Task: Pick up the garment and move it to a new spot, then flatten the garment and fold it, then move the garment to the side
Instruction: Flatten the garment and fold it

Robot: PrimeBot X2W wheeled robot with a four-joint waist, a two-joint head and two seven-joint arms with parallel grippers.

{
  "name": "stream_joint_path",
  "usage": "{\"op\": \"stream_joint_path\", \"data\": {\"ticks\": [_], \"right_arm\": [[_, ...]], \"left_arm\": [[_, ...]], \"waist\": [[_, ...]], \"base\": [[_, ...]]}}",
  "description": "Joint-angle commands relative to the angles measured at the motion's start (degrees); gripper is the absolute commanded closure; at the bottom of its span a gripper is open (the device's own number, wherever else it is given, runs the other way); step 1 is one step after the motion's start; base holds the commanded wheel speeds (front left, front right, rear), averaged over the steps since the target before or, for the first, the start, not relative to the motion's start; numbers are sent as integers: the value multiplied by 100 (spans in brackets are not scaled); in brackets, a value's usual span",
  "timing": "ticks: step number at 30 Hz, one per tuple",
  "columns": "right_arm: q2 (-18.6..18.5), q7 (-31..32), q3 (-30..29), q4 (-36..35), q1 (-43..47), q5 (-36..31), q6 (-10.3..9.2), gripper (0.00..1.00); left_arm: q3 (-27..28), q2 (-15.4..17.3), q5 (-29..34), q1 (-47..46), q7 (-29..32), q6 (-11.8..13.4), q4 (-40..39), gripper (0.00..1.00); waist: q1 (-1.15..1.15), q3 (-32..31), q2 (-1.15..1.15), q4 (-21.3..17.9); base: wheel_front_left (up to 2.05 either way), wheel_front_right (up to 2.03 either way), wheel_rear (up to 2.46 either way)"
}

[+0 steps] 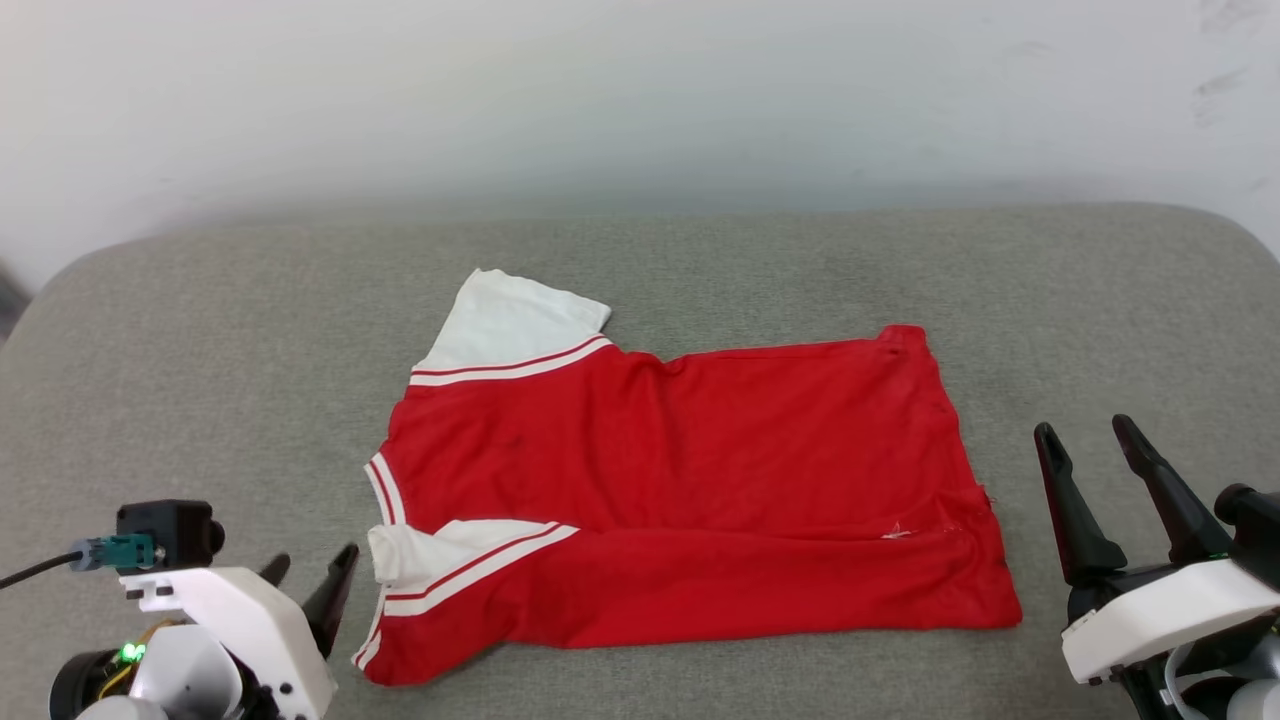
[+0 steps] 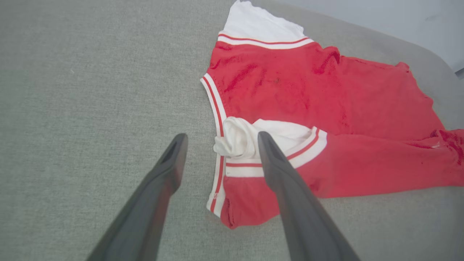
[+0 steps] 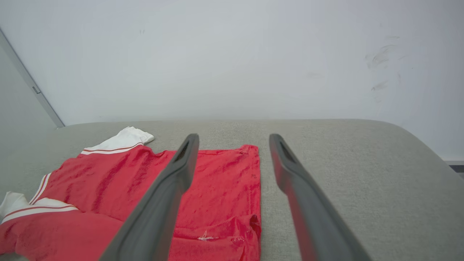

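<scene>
Grey fabric covers the bench (image 1: 200, 330) below a pale wall (image 1: 640, 100). The garment (image 1: 700, 450) lies mid-bench with its near long edge folded over. The left tool (image 1: 315, 560) and right tool (image 1: 1085, 428) stand wide and empty, one off each end. Thin and limp, it will probably sag and drag. Pinching the doubled near corners at the collar end and hem end looks safest.

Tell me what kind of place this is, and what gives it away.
Probably an indoor test or lab room rather than a home: a grey fabric-covered surface with rounded corners stands against a bare, scuffed white wall, and a single red jersey lies spread on it.
</scene>
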Motion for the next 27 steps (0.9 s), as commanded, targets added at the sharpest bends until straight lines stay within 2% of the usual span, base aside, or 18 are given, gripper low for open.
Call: {"op": "stream_joint_path", "data": {"ticks": [1,9,16,21,22,23,24,25,27], "right_arm": [[63,5,-16,-118,88,-51,-4,0],[328,160,-29,-564,207,-128,-4,0],[360,194,26,-603,133,-50,-4,0],[370,231,41,-516,80,64,-4,0],[361,250,25,-497,70,88,-4,0],[348,264,11,-474,60,117,-4,0],[339,302,4,-456,52,168,-4,0],[307,340,-26,-432,52,198,-4,0],[242,457,-101,-394,79,256,-4,0]], "left_arm": [[-43,74,-60,117,191,41,-70,0],[-129,216,-660,338,1285,231,-177,0],[-173,284,-713,279,1641,478,179,0],[-453,117,-813,258,1970,471,551,2],[-514,46,-862,252,2033,415,585,38],[-568,-4,-896,257,2073,370,614,61],[-600,-40,-911,257,2074,336,638,91],[-597,-81,-938,250,2041,305,656,100],[-565,-86,-914,192,1939,218,689,100]], "waist": [[0,-14,0,-66],[0,297,0,-420],[0,716,0,-692],[0,841,0,-779],[0,852,0,-785],[0,858,0,-786],[0,858,0,-782],[0,852,0,-770],[0,832,0,-721]], "base": [[0,0,0],[0,0,0],[0,0,0],[0,0,0],[0,0,0],[0,0,0],[0,0,0],[0,0,0],[0,0,0]]}}
